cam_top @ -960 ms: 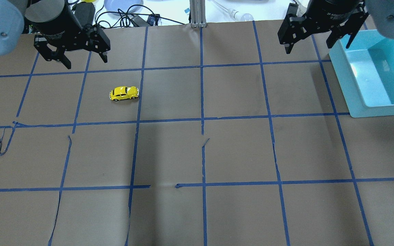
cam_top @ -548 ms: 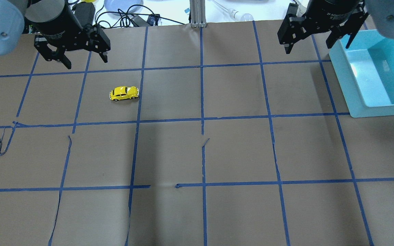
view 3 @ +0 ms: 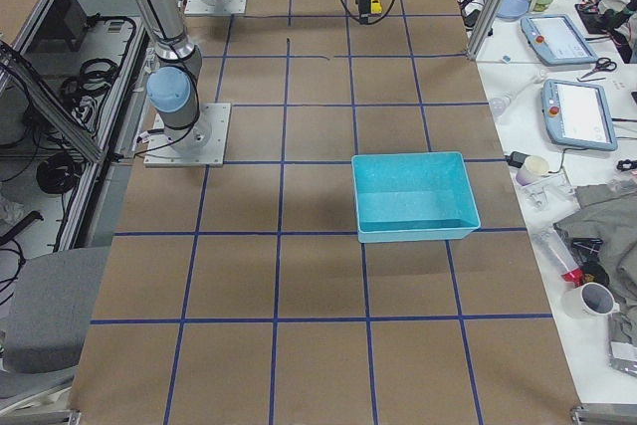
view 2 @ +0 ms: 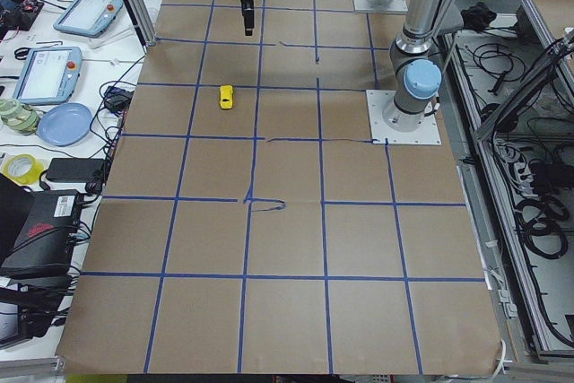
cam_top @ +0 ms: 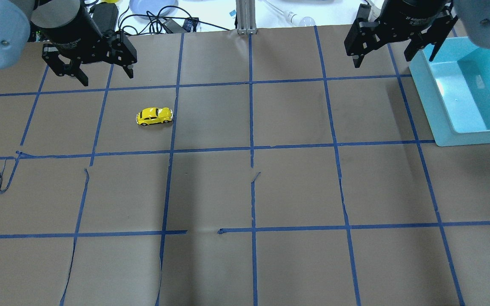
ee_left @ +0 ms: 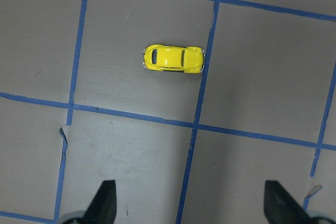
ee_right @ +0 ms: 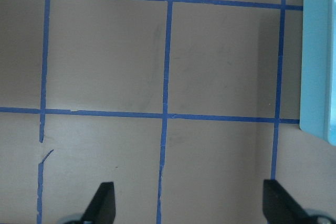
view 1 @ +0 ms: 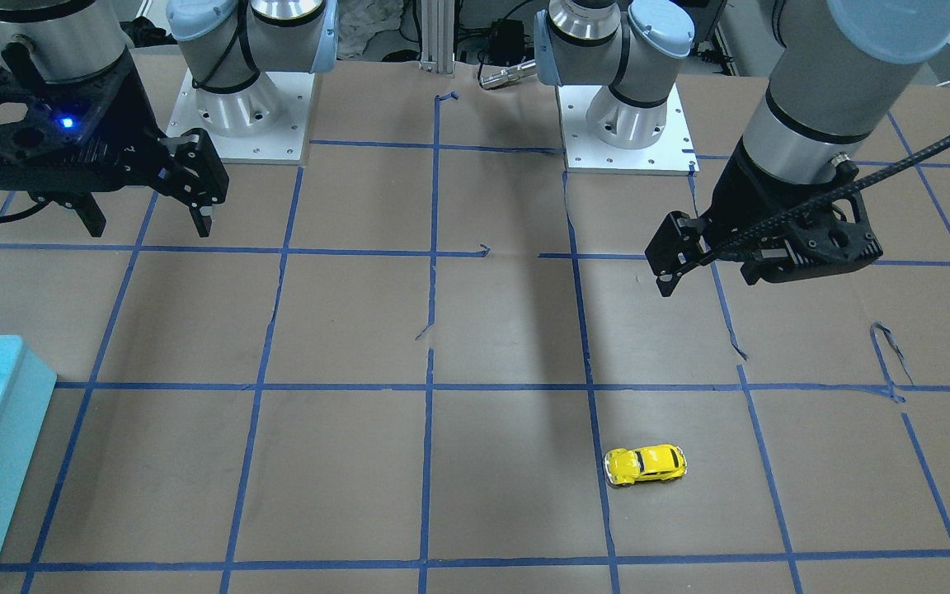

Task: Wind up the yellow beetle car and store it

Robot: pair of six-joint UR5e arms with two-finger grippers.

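Note:
The yellow beetle car (cam_top: 154,116) stands on its wheels on the brown paper, left of centre. It also shows in the front view (view 1: 645,465), the left side view (view 2: 226,96) and the left wrist view (ee_left: 173,59). My left gripper (cam_top: 107,77) hangs open and empty above the table, near the car but apart from it. Its fingertips (ee_left: 105,199) frame the bottom of the wrist view. My right gripper (cam_top: 383,63) is open and empty at the far right, beside the light blue bin (cam_top: 434,114).
The bin (view 3: 413,231) has nothing in it and its edge shows in the right wrist view (ee_right: 317,61). Blue tape lines grid the paper, with loose torn ends (cam_top: 4,178). Cables, a plate and a bulb lie beyond the far edge.
The right gripper has not moved. The car and the left gripper have not moved.

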